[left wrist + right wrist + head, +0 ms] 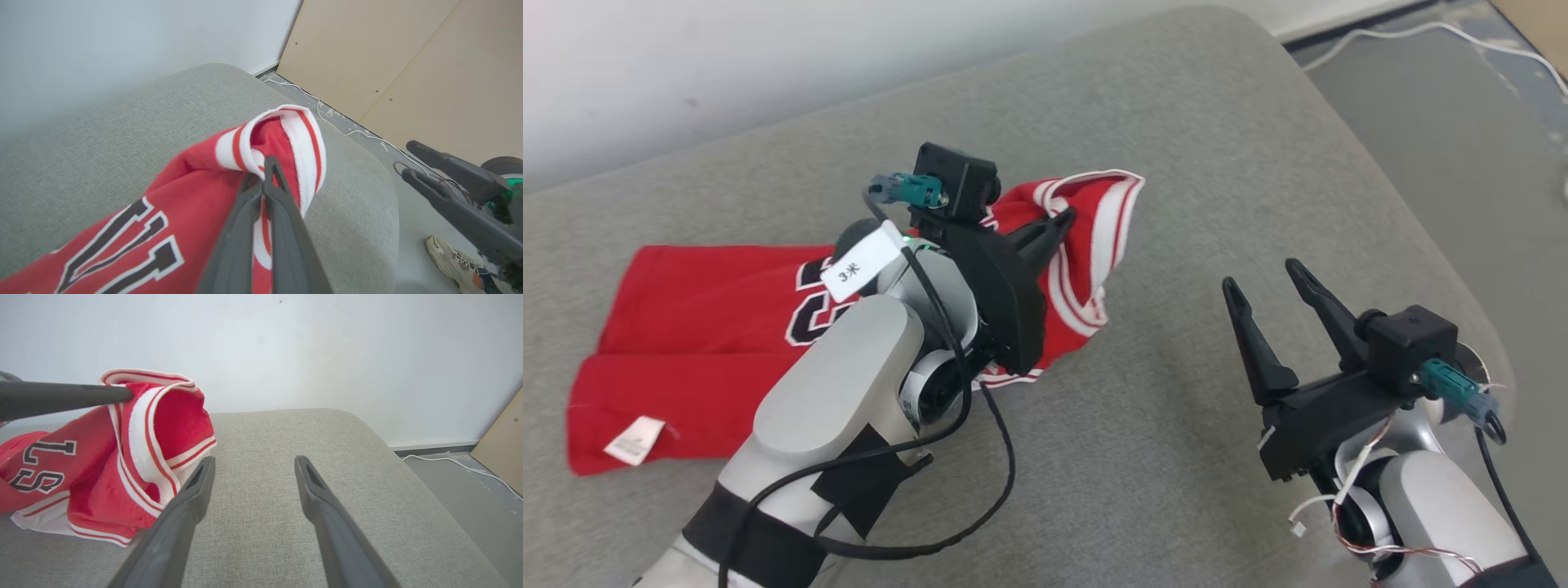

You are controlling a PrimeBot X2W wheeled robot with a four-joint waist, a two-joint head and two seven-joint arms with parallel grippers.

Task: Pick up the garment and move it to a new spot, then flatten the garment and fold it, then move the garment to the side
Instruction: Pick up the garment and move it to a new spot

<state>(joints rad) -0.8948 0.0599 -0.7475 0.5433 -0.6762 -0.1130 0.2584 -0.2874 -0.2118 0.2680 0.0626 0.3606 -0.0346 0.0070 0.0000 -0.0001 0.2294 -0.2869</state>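
The garment (711,327) is a red basketball jersey with white-and-red trim and black lettering, lying on the grey cushion (1176,163). My left gripper (1062,220) is shut on the jersey's trimmed end and holds that end lifted off the cushion; the rest still lies flat to the left. In the left wrist view the two fingers pinch the striped trim of the garment (282,139) at my left gripper (265,163). My right gripper (1262,282) stands open to the right of the jersey, nothing between its fingers, as my right gripper (253,461) also shows beside the garment (139,457).
The cushion's rounded right edge (1462,278) drops to a grey floor (1462,122) with a white cable (1421,33). A pale wall runs behind. A beige panel (408,61) and a person's sneaker (453,257) are by the floor on the right.
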